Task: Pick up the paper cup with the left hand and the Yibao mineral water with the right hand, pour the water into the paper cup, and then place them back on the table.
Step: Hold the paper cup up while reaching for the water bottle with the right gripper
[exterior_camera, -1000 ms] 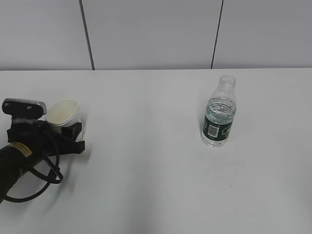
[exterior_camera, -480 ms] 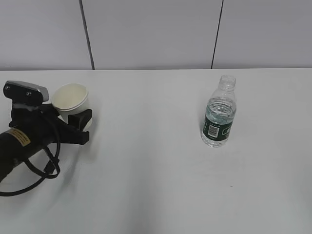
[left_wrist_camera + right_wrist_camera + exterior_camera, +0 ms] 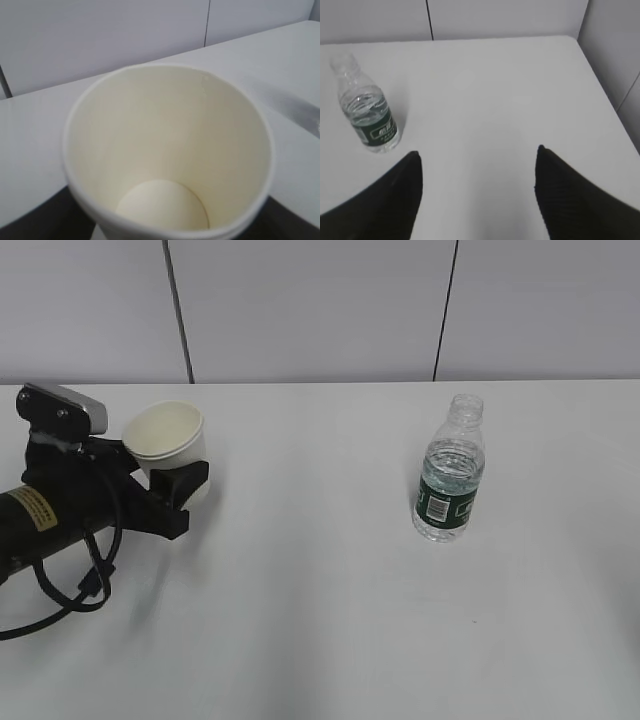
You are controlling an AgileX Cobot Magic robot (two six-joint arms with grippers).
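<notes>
The white paper cup (image 3: 171, 447) is held upright in my left gripper (image 3: 168, 488) at the left of the table, lifted a little off it. In the left wrist view the empty cup (image 3: 165, 155) fills the frame, with dark fingers at both lower corners. The Yibao mineral water (image 3: 449, 472), a clear bottle with a green label and no cap, stands upright right of centre. In the right wrist view it stands at the far left (image 3: 367, 106). My right gripper (image 3: 477, 152) is open and empty, well to the right of the bottle. It is out of the exterior view.
The white table (image 3: 320, 600) runs to a grey panelled wall behind. In the right wrist view the table's right edge (image 3: 600, 85) is close beside the gripper.
My left gripper has risen and moved to the right and away from the camera with the cup in it. The bottle has not moved.
</notes>
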